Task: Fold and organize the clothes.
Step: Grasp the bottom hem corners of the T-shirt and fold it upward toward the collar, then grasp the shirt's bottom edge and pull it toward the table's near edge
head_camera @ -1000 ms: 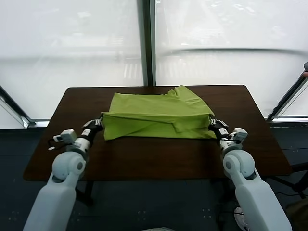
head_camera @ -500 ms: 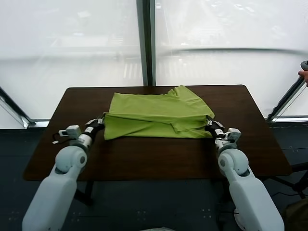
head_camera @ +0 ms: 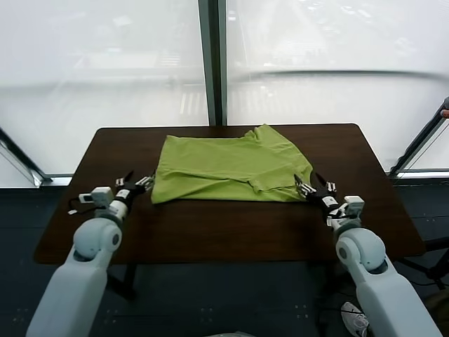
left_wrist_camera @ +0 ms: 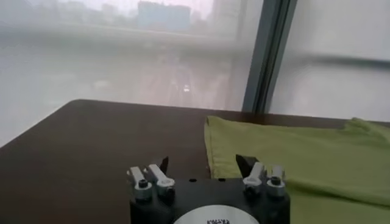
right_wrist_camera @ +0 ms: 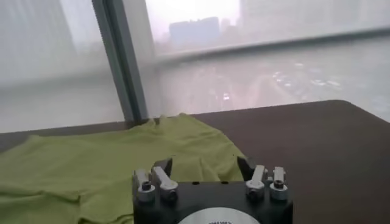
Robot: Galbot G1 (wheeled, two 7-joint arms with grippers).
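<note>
The dark wooden table (head_camera: pixel 210 232) carries one folded lime-green T-shirt (head_camera: pixel 228 167) (lying flat).

No readable text, label, brand, number or sign shows in any view.

The dark table (head_camera: pixel 210 232) lies bare along its near edge and down both sides of the folded green T-shirt (head_camera: pixel 228 167), so there is room to pass there. The left gripper (head_camera: pixel 135 184) sits just off the shirt's left edge, jaws apart (nothing between them); the right gripper (head_camera: pixel 313 188) likewise at the right corner. Behind the table the window mullion (head_camera: pixel 212 63) and glass close off the far side.
</note>
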